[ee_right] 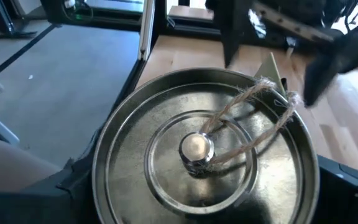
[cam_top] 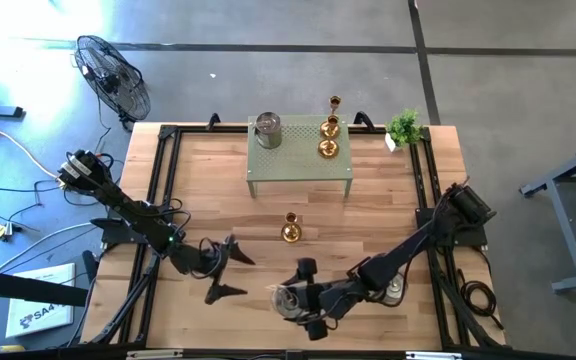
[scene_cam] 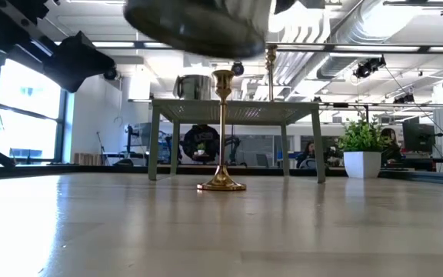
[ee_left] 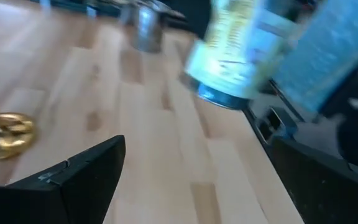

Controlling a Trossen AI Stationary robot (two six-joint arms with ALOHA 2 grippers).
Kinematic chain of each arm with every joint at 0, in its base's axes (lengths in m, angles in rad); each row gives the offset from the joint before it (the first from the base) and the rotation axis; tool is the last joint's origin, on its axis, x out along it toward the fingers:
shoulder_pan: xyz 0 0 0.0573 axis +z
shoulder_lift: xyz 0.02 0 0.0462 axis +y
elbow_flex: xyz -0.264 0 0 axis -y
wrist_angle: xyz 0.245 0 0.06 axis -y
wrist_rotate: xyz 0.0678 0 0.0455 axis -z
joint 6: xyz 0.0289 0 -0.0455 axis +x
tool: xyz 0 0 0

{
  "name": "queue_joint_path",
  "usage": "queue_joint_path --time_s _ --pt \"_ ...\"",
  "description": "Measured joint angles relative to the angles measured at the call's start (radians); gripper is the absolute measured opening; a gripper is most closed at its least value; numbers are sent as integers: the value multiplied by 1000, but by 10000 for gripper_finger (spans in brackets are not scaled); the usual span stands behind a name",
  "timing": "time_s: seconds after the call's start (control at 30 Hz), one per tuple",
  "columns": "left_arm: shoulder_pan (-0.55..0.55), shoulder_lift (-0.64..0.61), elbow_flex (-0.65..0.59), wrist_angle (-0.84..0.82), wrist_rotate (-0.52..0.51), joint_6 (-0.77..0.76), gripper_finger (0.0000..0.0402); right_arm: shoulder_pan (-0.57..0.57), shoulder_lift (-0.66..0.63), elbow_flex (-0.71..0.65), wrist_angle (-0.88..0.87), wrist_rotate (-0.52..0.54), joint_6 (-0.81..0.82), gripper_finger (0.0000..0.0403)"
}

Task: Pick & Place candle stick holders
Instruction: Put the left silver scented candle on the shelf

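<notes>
— Candle stick holders first: where do we find them?

— We see a silver one (cam_top: 268, 130) on the left part of the green stand (cam_top: 298, 178), and two gold ones (cam_top: 328, 149) in a row toward its right end. A lone gold holder (cam_top: 290, 230) stands upright on the bare worktop (cam_top: 388, 215), in front of the stand. The potted plant (cam_top: 404, 127) sits at the far right corner.

— And the containers?

— The squat silver holder (ee_right: 197, 149) looks like a round tin. We see a small knob at the middle of its top and a loop of twine lying across it. We cannot tell what is inside.

— Where is it relative to the right tool?

— The right tool (cam_top: 293, 300) is clamped on that silver holder at the near edge. In the low view it hangs clear above the worktop, nearer to us than the lone gold holder.

— The left tool?

— The left tool (cam_top: 220, 270) hangs just left of it, its fingers (ee_left: 73, 180) wide apart and holding nothing. The gold holder's base lies ahead of it, and the two are not touching.
</notes>
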Motion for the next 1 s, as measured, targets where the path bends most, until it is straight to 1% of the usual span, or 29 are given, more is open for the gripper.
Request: queue_joint_path --time_s 0.07,0.13,0.3,0.53,0.67,0.73,0.83,0.9,1.0 --pt "0 0 0 11 -54 -38 392 -7 0 35 -42 -4 0 361" --pt "1 0 0 22 -84 -73 392 -13 -1 66 -90 5 2 361" --pt "1 0 4 44 -156 -68 392 -25 -2 112 -140 23 11 361" --pt "0 0 4 58 -163 -93 392 -24 -2 120 -145 29 11 361" --pt "0 0 4 50 -223 -90 392 -24 -2 120 -158 43 23 361" --pt "0 0 4 51 -232 -94 392 -24 -2 120 -164 47 27 361" --pt "0 0 4 51 -187 -112 392 -24 -2 120 -165 47 29 361" --pt "3 0 4 41 -156 -16 392 -24 -2 120 -165 45 29 361" --pt "8 0 4 9 -161 100 392 -24 -2 120 -164 44 29 361"
